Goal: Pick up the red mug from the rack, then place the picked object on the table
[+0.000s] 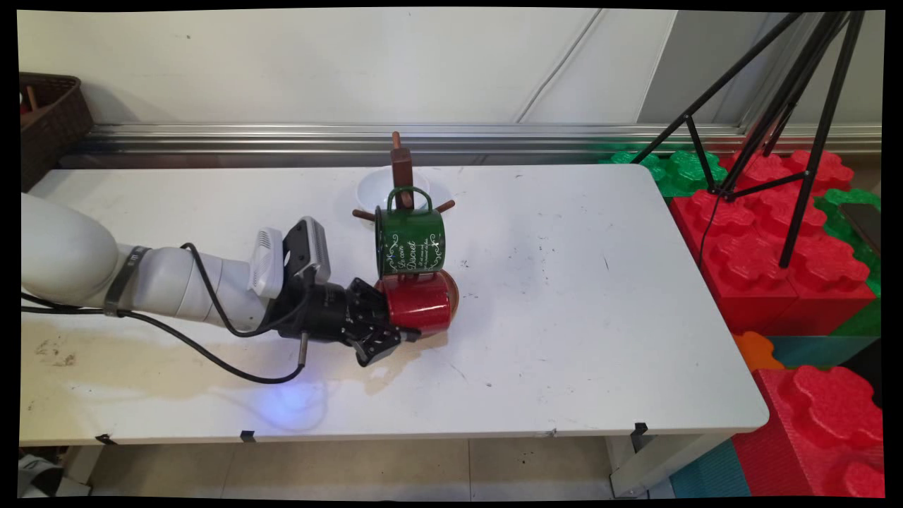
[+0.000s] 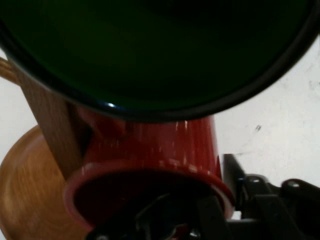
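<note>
We see the red mug (image 1: 421, 303) lying sideways, low on a wooden mug tree, with its mouth toward the claw (image 1: 395, 330). In the hand view one finger goes inside the mouth of the red mug (image 2: 150, 165) and the other runs along its outer wall, so we judge the claw to be clamped on the rim. The mug's side sits next to the tree's post (image 2: 52, 127), above the round wooden base (image 2: 27, 200).

Directly above the red mug hangs a green mug (image 1: 409, 241), handle up, its mouth also facing the claw; in the hand view this green mug (image 2: 155, 50) fills the top and looks to be touching or just clear of the red one. We cannot tell which.

The tree (image 1: 402, 173) stands mid-surface, and a white bowl (image 1: 374, 189) sits just behind it. The white surface (image 1: 564, 317) is otherwise bare near the claw. A dark basket (image 1: 49, 120) sits at the far left, well apart.

In our judgement, the risk is the crowding. Any upward or sideways pull on the red mug could knock the green mug off its peg, or drag the whole tree over and into the bowl. A rim-only grip may also let the mug twist.
</note>
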Action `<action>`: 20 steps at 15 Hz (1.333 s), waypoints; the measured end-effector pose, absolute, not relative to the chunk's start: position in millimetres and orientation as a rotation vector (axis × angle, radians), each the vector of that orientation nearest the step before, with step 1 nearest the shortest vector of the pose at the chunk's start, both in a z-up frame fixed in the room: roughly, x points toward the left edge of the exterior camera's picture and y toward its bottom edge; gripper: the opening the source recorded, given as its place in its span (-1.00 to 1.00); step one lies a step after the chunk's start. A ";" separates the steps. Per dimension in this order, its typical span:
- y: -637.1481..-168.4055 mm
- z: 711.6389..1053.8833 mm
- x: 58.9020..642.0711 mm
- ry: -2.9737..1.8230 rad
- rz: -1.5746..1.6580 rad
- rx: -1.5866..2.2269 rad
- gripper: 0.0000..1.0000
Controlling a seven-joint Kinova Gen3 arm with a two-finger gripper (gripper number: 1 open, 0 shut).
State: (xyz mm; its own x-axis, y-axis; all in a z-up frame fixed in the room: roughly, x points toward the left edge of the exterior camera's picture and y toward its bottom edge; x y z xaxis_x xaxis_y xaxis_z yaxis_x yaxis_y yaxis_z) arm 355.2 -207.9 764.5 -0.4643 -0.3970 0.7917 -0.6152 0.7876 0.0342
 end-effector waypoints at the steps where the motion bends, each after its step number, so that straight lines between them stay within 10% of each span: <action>1: -207.8 764.6 355.0 -2.117 0.322 0.750 -1.00; 20: -197.0 787.2 352.5 -2.115 0.306 0.749 -1.00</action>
State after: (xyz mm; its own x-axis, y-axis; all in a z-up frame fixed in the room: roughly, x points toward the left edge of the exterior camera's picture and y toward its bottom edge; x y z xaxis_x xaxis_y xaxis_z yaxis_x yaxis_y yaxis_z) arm 352.5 -197.0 787.2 -0.4596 -0.4026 0.7916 -0.6105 0.7906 0.0477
